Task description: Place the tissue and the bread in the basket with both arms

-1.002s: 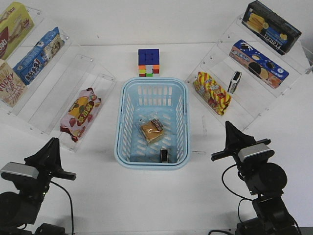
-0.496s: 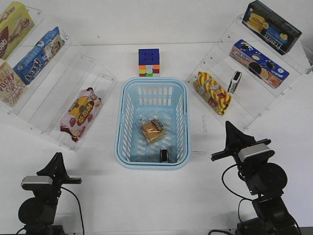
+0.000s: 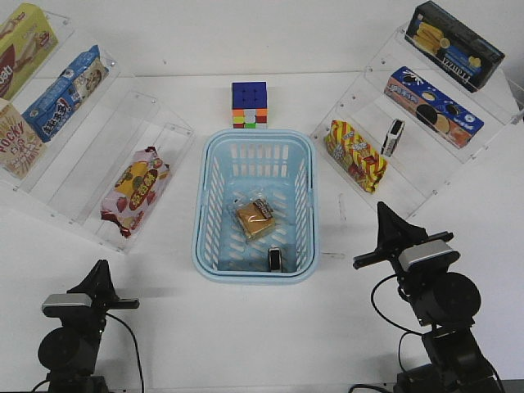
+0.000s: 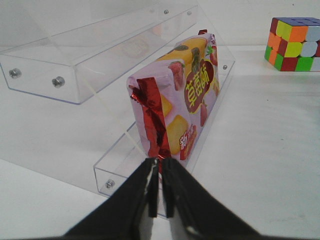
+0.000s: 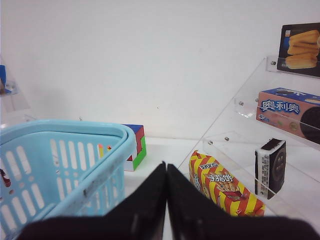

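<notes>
The light blue basket (image 3: 199,221) stands mid-table. The bread (image 3: 255,218), a golden-brown bun in clear wrap, lies on its floor. The tissue (image 3: 276,259), a small black pack with a white panel, lies at the basket's near wall. My left gripper (image 3: 100,268) is shut and empty, low at the table's front left, well clear of the basket. In the left wrist view it (image 4: 160,167) points at a pink snack bag (image 4: 182,100). My right gripper (image 3: 382,211) is shut and empty, right of the basket. In the right wrist view it (image 5: 166,167) sits beside the basket rim (image 5: 95,165).
A colour cube (image 3: 249,105) stands behind the basket. Clear shelves on both sides hold snack boxes. The right shelf holds a red-and-yellow bag (image 3: 354,155) and a second small black-and-white pack (image 3: 393,137). The left shelf's low tray holds the pink snack bag (image 3: 135,190).
My left arm has drawn back and down toward the table's front edge, then nearly settled. The right arm, basket, bread and tissue have not moved.
</notes>
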You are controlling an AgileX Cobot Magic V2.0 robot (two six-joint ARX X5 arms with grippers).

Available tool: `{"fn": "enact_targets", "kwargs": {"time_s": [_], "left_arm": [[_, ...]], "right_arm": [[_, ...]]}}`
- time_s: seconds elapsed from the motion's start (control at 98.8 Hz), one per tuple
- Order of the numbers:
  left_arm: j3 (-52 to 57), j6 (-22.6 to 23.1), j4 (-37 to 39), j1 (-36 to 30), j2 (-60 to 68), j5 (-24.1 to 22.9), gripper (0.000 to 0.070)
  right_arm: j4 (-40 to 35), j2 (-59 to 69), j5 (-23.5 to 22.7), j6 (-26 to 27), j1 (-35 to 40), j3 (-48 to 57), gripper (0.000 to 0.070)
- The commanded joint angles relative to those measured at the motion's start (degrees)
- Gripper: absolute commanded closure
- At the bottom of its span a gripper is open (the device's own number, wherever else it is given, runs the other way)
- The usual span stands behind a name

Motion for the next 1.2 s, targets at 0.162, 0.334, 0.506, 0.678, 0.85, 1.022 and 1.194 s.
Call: {"fn": "enact_targets", "kwargs": {"time_s": [0.162,0.334,0.506,0.678,0.85,1.022,1.194], "left_arm": [[-1.2,-0.5,0.9,0.0,-0.1,0.0,0.0699],[-1.2,-0.5,0.9,0.0,-0.1,0.0,0.0699],[-1.2,-0.5,0.9,0.0,-0.1,0.0,0.0699],[-1.2,-0.5,0.9,0.0,-0.1,0.0,0.0699],[-1.2,-0.5,0.9,0.0,-0.1,0.0,0.0699],[-1.2,-0.5,0.9,0.0,-0.1,0.0,0.0699],[-1.2,-0.5,0.9,0.0,-0.1,0.0,0.0699]], "right_arm": [[0.9,0.1,0.0,0.5,0.2,0.3,0.07],[0.9,0.1,0.0,0.5,0.2,0.3,0.07],[0.8,0.1,0.1,-0.3,0.2,0.3,0.07],[-0.1,-1.6,3.4,-6.4,-0.9,-1.0,0.07],[-1.0,-10.2,1.4,-13.2,-3.6,-9.1,0.07],[-6.6,-19.5,1.5,-15.0,-7.3,-17.5,0.07],[-11.5,-28.0,1.5,-14.8,-9.2,-24.2,0.07]]}}
